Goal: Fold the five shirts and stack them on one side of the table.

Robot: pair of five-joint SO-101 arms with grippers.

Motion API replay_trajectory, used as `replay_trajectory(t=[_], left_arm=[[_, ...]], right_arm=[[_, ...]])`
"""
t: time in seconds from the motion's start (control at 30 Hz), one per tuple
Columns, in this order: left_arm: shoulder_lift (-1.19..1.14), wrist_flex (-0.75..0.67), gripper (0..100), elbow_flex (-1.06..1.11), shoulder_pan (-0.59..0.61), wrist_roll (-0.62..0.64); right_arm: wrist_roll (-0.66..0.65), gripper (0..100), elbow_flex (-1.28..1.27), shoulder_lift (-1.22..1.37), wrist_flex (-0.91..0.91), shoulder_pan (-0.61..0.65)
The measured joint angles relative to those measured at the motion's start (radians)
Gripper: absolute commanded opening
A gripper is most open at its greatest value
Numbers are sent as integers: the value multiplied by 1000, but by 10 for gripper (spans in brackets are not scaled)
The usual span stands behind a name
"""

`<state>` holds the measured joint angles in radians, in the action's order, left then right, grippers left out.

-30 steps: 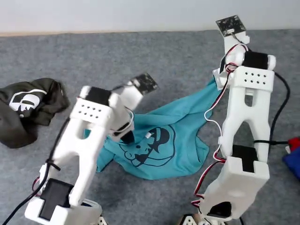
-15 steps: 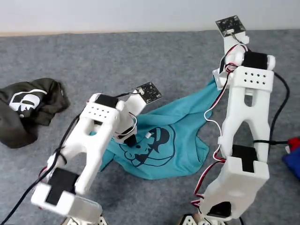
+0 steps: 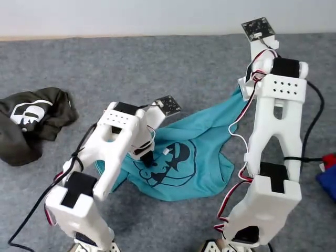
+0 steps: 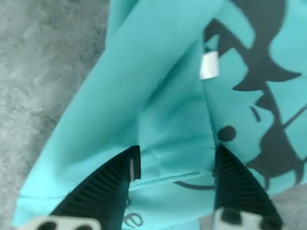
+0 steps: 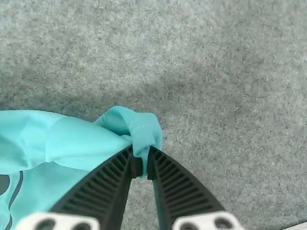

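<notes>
At mid desk [image 3: 157, 68], the right pincer [image 5: 142, 167] grips the teal shirt's [image 3: 184, 157] bunched corner; the left pincer [image 4: 176, 155], open astride a fold, likely must close there to pull it flat.

Looks like a robotics lab or test bench rather than a home. Told by two white plastic machines, the left arm [image 3: 113, 152] and the right arm [image 3: 275, 136], with a bare circuit board [image 3: 258, 27] and loose wires [image 3: 239, 131]. Grey felt-like table cover [image 3: 157, 68] running to a plain pale wall [image 3: 157, 16] along the far edge. Laundry as test pieces: teal shirt [image 3: 205, 152] mid-table, dark shirt [image 3: 31, 118] crumpled by the left edge, red and blue cloth [image 3: 328, 173] at the right edge.
</notes>
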<state>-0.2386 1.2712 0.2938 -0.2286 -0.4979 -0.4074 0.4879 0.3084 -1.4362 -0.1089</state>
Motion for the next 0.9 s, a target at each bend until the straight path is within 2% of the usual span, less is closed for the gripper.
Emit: replay_trajectory(t=[0.23, 0.4, 0.53, 0.73, 0.9], left_arm=[[-6, 0, 96, -37, 31, 0], [-6, 0, 44, -37, 31, 0], [-6, 0, 46, -37, 31, 0], [-6, 41, 144, -37, 2, 0], [-6, 55, 181, -37, -11, 0]], right_arm=[[0, 11, 0, 0, 0, 0], [0, 11, 0, 0, 0, 0], [0, 11, 0, 0, 0, 0], [0, 11, 0, 0, 0, 0], [0, 11, 0, 0, 0, 0]])
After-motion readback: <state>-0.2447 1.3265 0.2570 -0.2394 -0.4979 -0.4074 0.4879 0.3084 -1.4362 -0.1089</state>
